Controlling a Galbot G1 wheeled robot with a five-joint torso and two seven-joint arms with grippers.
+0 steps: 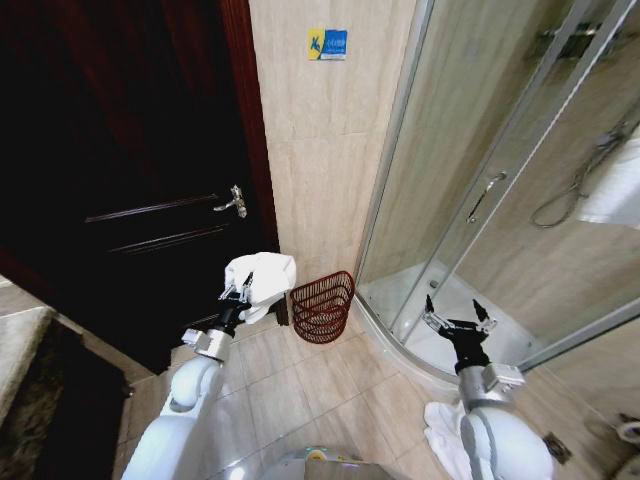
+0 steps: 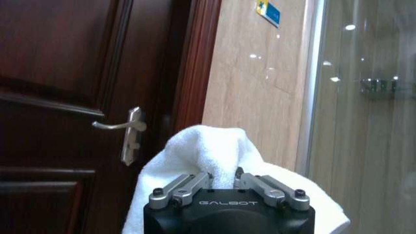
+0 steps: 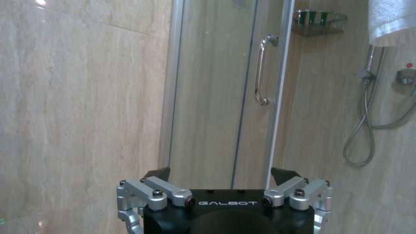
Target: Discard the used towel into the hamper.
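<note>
Two white towels here: one bunched fluffy white towel (image 1: 262,277) clenched in the left gripper (image 1: 237,292), just beside one reddish-brown open-weave hamper (image 1: 322,306), another crumpled towel (image 1: 441,428) on the floor tiles. Hamper looked empty, right gripper (image 1: 458,319) spread wide by the glass shower door (image 1: 470,200).

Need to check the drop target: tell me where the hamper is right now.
In the head view the hamper stands on the tiled floor against the beige wall, between the dark door and the shower enclosure, just right of the towel held by the left gripper.

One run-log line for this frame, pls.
phase: carry | left tool: shut on white towel, held beside hamper, not over it | right tool: open, idle by shower door | towel not yet dropped
</note>
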